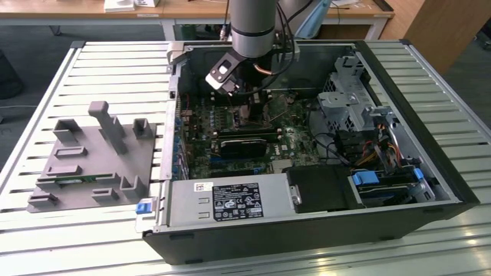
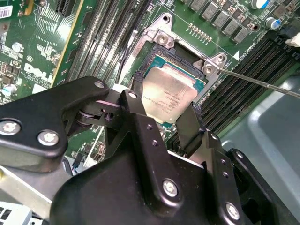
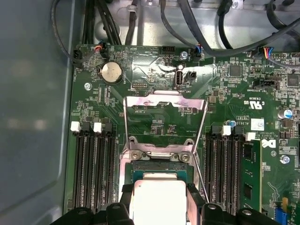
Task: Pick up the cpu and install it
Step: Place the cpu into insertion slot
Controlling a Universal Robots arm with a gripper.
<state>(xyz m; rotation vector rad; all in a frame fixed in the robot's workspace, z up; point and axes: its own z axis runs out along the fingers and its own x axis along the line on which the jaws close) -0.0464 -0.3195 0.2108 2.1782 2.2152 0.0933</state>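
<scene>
Fingers of the gripper press against two opposite edges of the cpu, clamping it over the socket on the motherboard. Whether the chip is fully seated or sits just above the contacts cannot be told. The second wrist view gives the slanted look: the silvery lid between the black fingers, the socket's screwed corner brackets, and a thin lever wire running off past the memory slots. The first wrist view looks along the board, with the cpu between the fingers, the load plate swung up open behind the socket, a round coin cell beyond it, and a green memory stick standing in a slot to one side. Banks of slots flank the socket closely on both sides, and the case wall rises just past one bank. The exterior view takes in the arm reaching down into the open computer case, which lies on a slatted table and holds a power supply along its near edge. A grey holder sits beside the case on the exterior view's left, with a narrow green strip in one recess.
</scene>
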